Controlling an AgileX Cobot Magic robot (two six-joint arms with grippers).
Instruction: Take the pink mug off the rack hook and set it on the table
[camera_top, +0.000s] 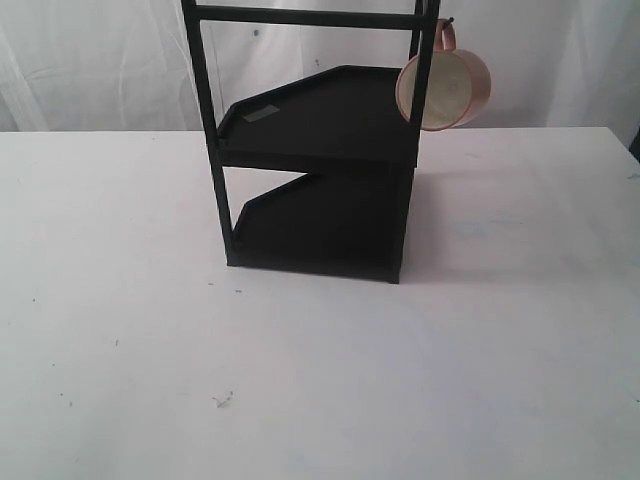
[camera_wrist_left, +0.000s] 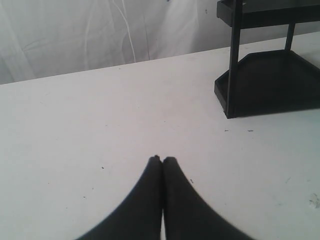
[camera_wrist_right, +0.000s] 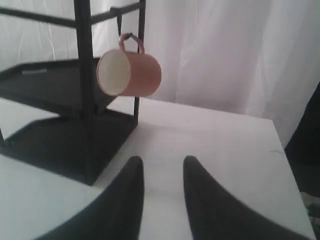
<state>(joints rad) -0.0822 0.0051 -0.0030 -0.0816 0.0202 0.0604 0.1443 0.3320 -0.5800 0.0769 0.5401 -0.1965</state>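
Note:
The pink mug (camera_top: 446, 88) hangs by its handle from the rack hook (camera_top: 448, 22) at the top right of the black rack (camera_top: 315, 180), its cream inside facing the camera. In the right wrist view the mug (camera_wrist_right: 131, 71) hangs ahead of and above my right gripper (camera_wrist_right: 163, 162), which is open and empty over the white table (camera_wrist_right: 215, 145). My left gripper (camera_wrist_left: 162, 160) is shut with nothing in it, well above the table (camera_wrist_left: 100, 125), with the rack's base (camera_wrist_left: 270, 85) off to one side. Neither gripper shows in the exterior view.
A white curtain (camera_top: 90, 60) hangs behind the table. The table's right edge (camera_wrist_right: 285, 165) shows in the right wrist view, with something dark beyond it. Small specks (camera_top: 222, 400) lie on the tabletop near the front.

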